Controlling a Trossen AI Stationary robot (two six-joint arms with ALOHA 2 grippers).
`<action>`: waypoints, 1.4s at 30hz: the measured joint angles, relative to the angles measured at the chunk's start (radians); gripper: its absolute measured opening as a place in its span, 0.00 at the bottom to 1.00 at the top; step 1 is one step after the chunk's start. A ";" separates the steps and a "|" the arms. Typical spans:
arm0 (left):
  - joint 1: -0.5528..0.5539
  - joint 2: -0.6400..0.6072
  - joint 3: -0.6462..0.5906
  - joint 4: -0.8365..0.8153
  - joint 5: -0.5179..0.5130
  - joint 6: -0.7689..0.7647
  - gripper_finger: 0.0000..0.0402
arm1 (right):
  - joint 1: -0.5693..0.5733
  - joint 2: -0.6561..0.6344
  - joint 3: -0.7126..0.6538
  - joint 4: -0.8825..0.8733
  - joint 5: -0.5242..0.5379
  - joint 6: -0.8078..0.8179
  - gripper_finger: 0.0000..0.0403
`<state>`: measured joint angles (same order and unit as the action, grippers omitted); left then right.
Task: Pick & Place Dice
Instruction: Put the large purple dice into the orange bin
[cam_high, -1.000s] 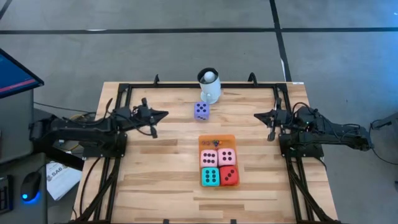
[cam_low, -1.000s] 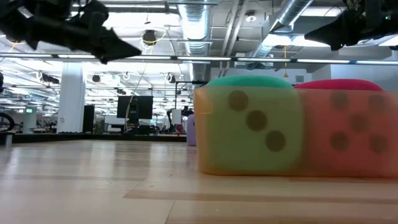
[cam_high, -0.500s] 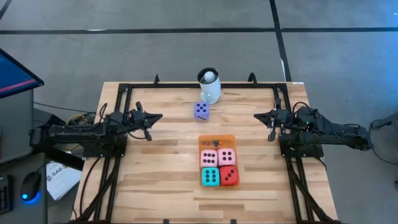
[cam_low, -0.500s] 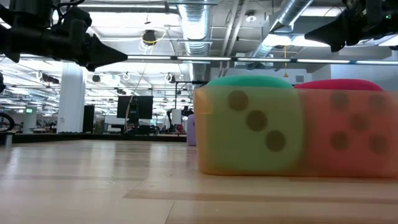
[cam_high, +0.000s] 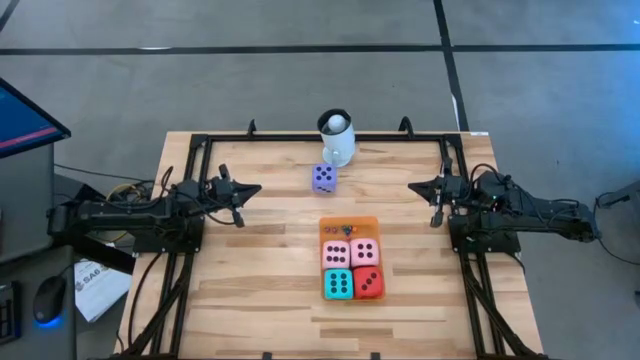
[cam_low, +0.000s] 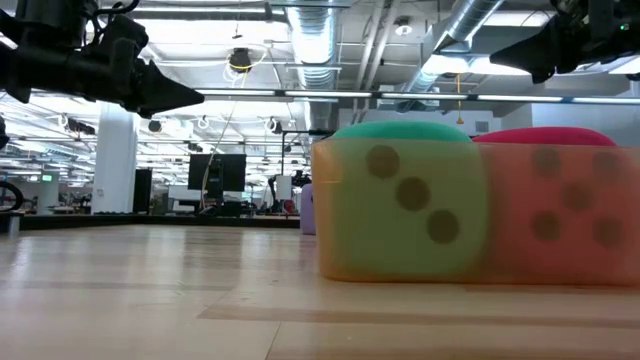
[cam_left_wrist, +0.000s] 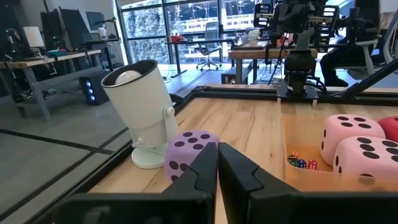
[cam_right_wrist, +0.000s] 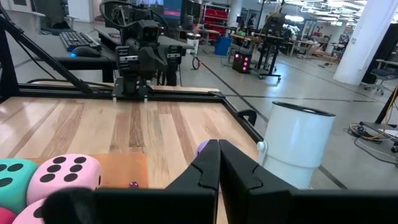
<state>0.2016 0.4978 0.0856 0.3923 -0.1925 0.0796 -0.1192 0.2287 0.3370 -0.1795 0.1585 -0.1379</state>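
Four dice sit in a square on the orange mat (cam_high: 349, 222): two pink (cam_high: 336, 254) (cam_high: 363, 251), one teal (cam_high: 338, 284), one red (cam_high: 368, 283). Tiny coloured pieces (cam_left_wrist: 300, 163) lie on the mat's far strip. A purple die (cam_high: 323, 178) rests on the wood just in front of the white lamp (cam_high: 337, 138). My left gripper (cam_high: 258, 186) hovers shut over the table's left part, pointing level at the purple die. My right gripper (cam_high: 410, 186) hovers shut over the right part, facing it. Neither holds anything.
A black frame (cam_high: 300, 137) runs along the table's far and side edges. Bare wood lies between each gripper and the purple die and in front of the mat. A monitor, a mouse and papers lie off the table's left side.
My left gripper has drawn back a little toward the table's left edge and sunk lower, staying level and shut. The dice and the lamp have not moved.
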 joint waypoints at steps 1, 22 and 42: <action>0.000 0.000 0.000 0.000 0.000 0.000 0.00 | 0.000 0.000 0.000 0.000 0.000 0.000 0.00; 0.000 0.000 0.000 0.011 0.000 0.002 0.00 | 0.001 0.005 0.000 0.015 0.000 -0.003 0.00; 0.000 0.000 0.000 0.008 -0.001 0.002 0.00 | -0.041 0.595 0.161 0.444 0.003 -0.072 0.00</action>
<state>0.2016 0.4980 0.0856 0.4007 -0.1932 0.0814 -0.1603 0.8238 0.4977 0.2642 0.1619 -0.2096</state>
